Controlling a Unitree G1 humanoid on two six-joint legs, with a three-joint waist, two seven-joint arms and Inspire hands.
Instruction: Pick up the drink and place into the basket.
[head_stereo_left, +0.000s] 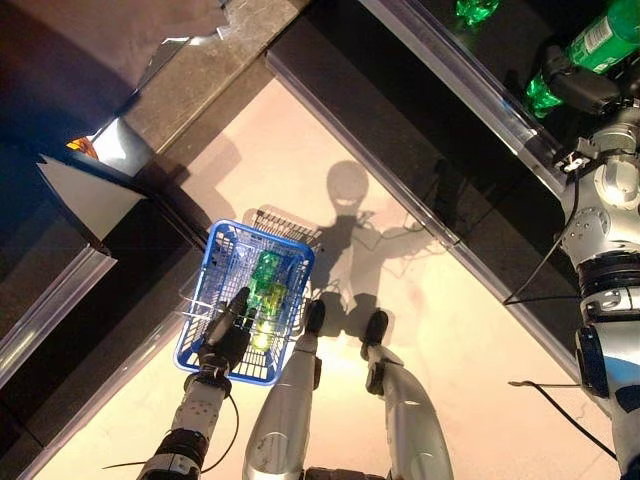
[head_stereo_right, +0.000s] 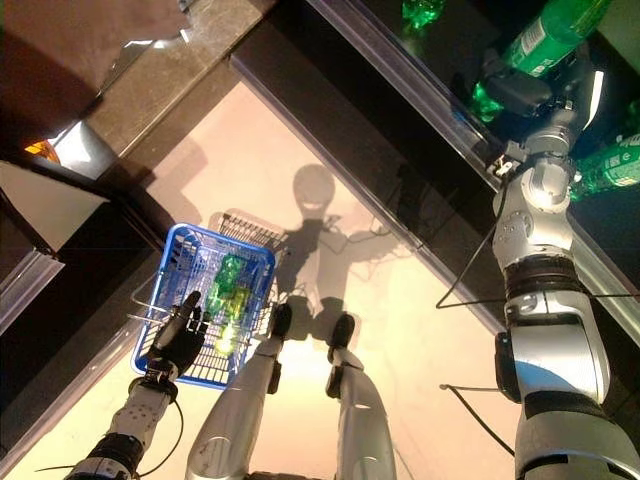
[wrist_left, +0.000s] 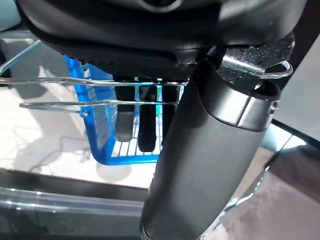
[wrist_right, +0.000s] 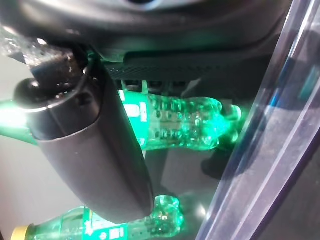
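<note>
On the dark shelf at the upper right, my right hand (head_stereo_right: 530, 92) is open around a green drink bottle (head_stereo_right: 548, 32). The right wrist view shows its fingers (wrist_right: 150, 87) spread open over that bottle (wrist_right: 185, 125), with the thumb in front. My left hand (head_stereo_left: 225, 338) is low on the left, over the near edge of a blue basket (head_stereo_left: 262, 239). The basket's wire handles (wrist_left: 60, 80) run across the straight fingers (wrist_left: 146, 125) beside the thumb. Green bottles (head_stereo_left: 265, 288) lie inside the basket.
More green bottles lie on the shelf: one beside my right arm (head_stereo_right: 612, 165), one farther back (head_stereo_left: 476, 10), one under the thumb (wrist_right: 100, 225). A clear rail (head_stereo_left: 470, 95) edges the shelf. Dark counters (head_stereo_left: 60, 250) stand on the left.
</note>
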